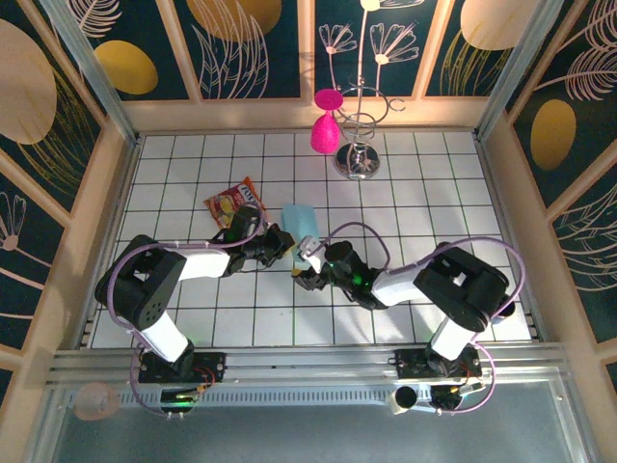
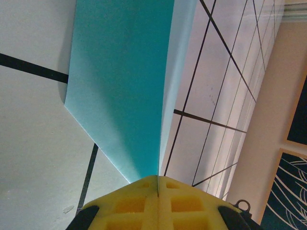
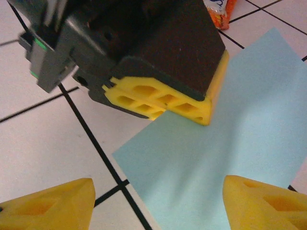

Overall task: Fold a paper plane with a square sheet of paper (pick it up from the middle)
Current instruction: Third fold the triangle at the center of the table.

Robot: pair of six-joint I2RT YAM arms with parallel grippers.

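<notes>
The square sheet of paper is light blue and lies near the middle of the tiled table, just right of the snack packet. My left gripper is shut on the sheet's near edge; in the left wrist view its yellow pads meet on the paper, which rises away in a bend. My right gripper is open just short of the sheet, its fingertips wide apart and touching nothing. The left gripper's pads pinch the paper's edge right in front of it. The paper plane is not yet made.
A red-and-yellow snack packet lies left of the sheet, its end also seen from the right wrist. A pink vase and a metal stand are at the back. Patterned walls enclose the table.
</notes>
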